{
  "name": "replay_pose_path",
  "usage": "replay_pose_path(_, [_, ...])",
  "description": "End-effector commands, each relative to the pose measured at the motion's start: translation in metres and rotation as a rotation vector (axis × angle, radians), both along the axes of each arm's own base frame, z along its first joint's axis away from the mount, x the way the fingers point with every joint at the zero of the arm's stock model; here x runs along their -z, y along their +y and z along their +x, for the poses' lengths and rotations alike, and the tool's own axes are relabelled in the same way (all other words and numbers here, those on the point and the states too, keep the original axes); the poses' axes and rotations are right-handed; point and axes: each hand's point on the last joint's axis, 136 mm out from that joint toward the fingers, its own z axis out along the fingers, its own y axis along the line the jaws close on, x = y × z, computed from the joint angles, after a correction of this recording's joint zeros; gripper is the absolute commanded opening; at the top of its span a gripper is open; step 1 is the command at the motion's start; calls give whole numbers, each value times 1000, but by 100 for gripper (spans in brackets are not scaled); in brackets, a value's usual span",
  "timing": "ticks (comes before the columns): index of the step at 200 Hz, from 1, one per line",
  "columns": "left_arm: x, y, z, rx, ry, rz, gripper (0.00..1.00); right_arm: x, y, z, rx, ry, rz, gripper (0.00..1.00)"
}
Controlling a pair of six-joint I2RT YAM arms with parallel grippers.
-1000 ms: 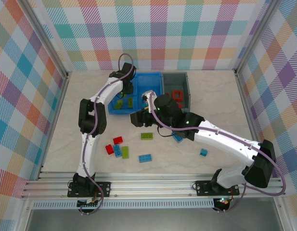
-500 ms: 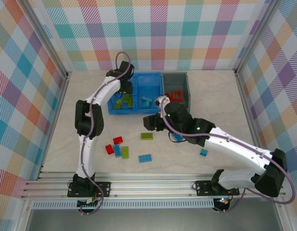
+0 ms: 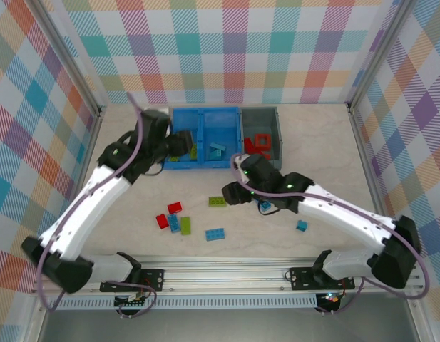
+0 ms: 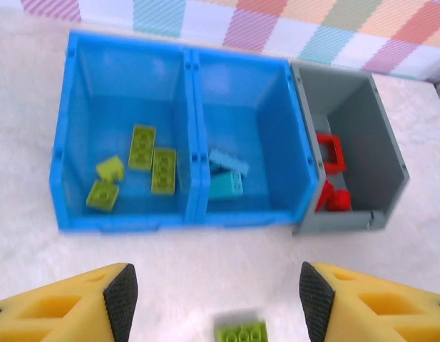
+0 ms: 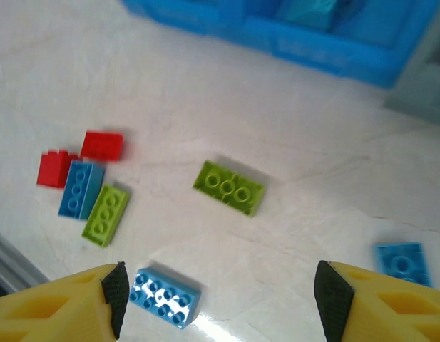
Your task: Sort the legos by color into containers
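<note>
We draw our left gripper [image 4: 218, 298], now wide and empty, back from the blue bin [image 4: 127, 217] at upper frame. Its green legos [image 4: 152, 149] are delivered, and our right gripper [image 5: 218, 296] is wide too.

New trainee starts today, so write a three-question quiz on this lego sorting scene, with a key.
1. True or false: the left compartment of the blue bin holds lime green bricks.
2. Which colour of brick lies in the grey bin? A red, B lime green, C light blue.
3. Count the loose green legos on the table in the right wrist view.
Key: 1 true; 2 A; 3 two.
</note>
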Motion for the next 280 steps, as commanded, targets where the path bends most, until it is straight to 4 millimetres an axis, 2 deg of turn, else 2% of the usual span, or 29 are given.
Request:
replay_pose_path(1, [26, 29, -50, -61, 98, -35, 64, -2, 29, -5, -92, -6, 13, 71])
replay_pose_path(18, [30, 50, -84, -91, 99, -65, 65, 5, 46, -6, -155, -15, -12, 75])
replay_pose_path(40, [24, 70, -115, -115, 58, -113, 67, 31, 62, -7, -253, -6, -118, 79])
replay_pose_path(80, [6, 78, -138, -112, -9, -226, 70, 79, 95, -5, -443, -26, -269, 85])
replay_pose_path(137, [0, 95, -153, -159, -44, -253, 70, 117, 145, 14, -612, -66, -337, 89])
replay_pose_path(174, [-5, 99, -156, -164, -59, -250, 71, 143, 160, 23, -649, -61, -402, 89])
replay_pose_path(243, [-11, 99, -157, -158, -66, -254, 71, 149, 184, 20, -696, -46, -366, 89])
replay_pose_path(280, [-12, 99, -158, -158, -68, -255, 71, 159, 194, 22, -689, -32, -381, 88])
